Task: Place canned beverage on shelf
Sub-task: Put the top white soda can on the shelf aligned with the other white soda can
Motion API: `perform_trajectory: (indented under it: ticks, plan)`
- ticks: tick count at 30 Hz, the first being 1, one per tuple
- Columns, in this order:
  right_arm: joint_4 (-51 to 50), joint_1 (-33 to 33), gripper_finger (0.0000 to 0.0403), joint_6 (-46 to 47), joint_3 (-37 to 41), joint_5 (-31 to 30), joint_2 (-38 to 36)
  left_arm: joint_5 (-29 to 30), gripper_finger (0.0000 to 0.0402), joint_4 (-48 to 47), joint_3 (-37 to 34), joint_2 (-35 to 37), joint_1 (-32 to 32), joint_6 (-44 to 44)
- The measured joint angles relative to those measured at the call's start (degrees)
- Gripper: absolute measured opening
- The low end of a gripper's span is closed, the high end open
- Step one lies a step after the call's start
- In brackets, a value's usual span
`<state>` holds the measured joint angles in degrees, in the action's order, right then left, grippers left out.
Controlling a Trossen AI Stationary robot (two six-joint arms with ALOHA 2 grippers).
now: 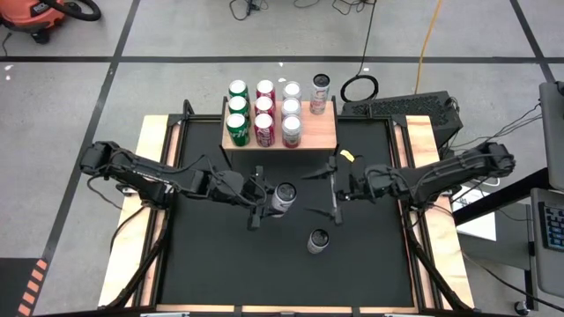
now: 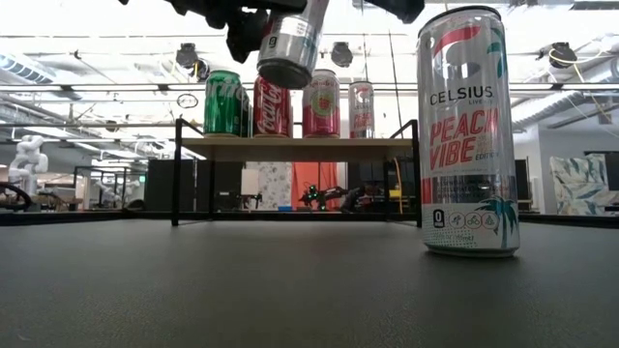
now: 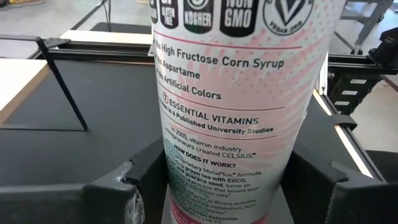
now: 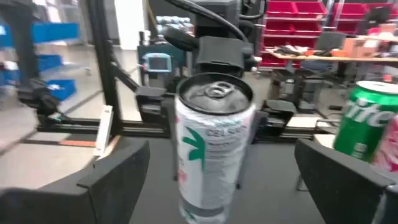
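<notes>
Celsius can [image 3: 239, 106] fills the left wrist view, pinched between the left gripper [image 1: 269, 199] fingers and held tilted above the black mat [image 1: 211, 264], in front of the shelf [image 1: 322, 134]. Right gripper [image 1: 331, 187] hovers just beside it, fingers spread, holding nothing. Another can [image 1: 317, 239] stands on the mat nearby.

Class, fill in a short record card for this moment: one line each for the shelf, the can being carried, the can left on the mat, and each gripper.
shelf: wood-topped shelf at the mat's far edge, cans standing in rows on it
carried can: Celsius can held tilted above the black mat
standing can: second Celsius can upright on the mat, untouched
left gripper: shut on the carried can
right gripper: open, empty, beside the carried can
</notes>
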<state>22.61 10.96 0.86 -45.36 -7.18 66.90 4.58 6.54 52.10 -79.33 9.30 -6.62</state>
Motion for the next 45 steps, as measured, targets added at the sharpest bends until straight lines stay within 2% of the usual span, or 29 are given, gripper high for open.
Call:
perform_trajectory:
  ticks: [13,25,32,35,45]
  plan:
    - [10.2,-3.5,0.0391,1.5,-0.2,6.0,6.5,0.4,0.024,1.9,0.0,-0.1,0.1,1.5]
    - [1.5,-3.6,0.0391,-3.0,-10.4,7.4,12.6,0.4,0.024,1.9,0.0,-0.1,0.2,1.5]
    - [1.0,-3.6,0.039,-3.3,-11.6,7.4,13.5,0.4,0.024,1.4,0.0,-0.1,0.5,1.9]
    - [1.1,-3.6,0.0375,-3.1,-11.6,7.4,13.5,0.4,0.024,1.4,0.0,-0.1,0.6,2.7]
    - [1.1,-3.6,0.0287,-3.3,-11.5,7.5,13.5,2.0,0.024,2.1,0.0,-0.1,0.6,2.6]
